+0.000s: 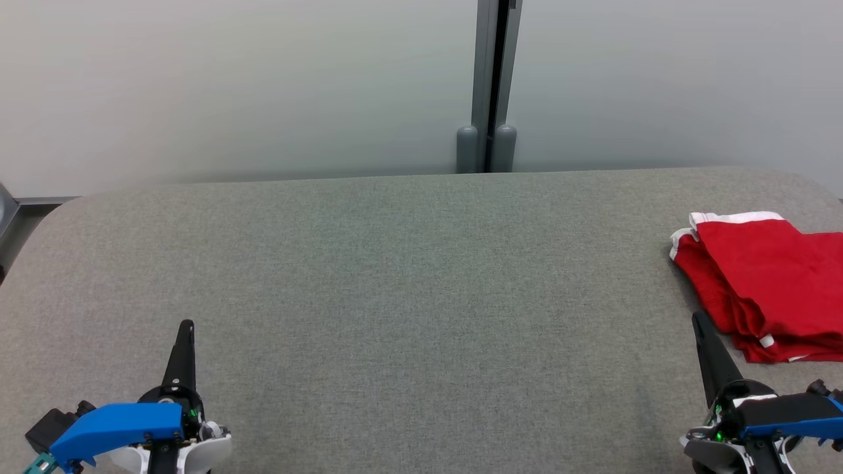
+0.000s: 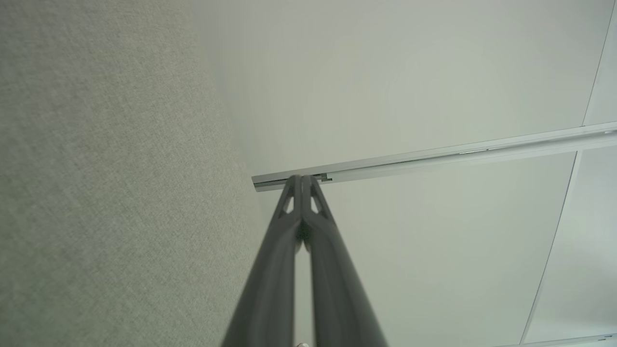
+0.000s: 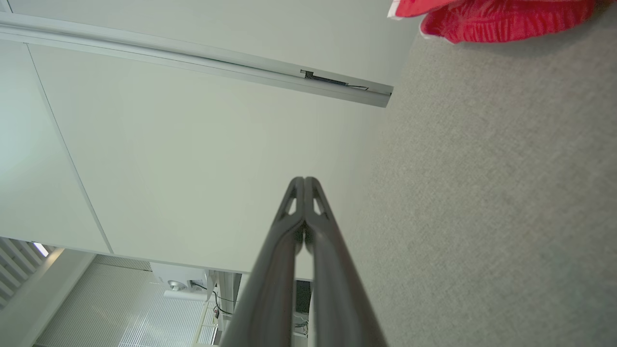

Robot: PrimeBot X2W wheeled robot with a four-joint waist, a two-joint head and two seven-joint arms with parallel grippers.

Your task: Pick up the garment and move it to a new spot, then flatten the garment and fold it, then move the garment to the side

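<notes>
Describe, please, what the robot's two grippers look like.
The left gripper and right gripper match: each has two long, dark grey fingers tapering to a point, with small triangular cut-outs near the tips. Each base is black and white with a blue cover and small green lights.

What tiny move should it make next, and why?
Probably open the right hand and ease it toward the red garment, lying close by its tips. Both hands are shut and empty, and the left hand is far across the table.
</notes>
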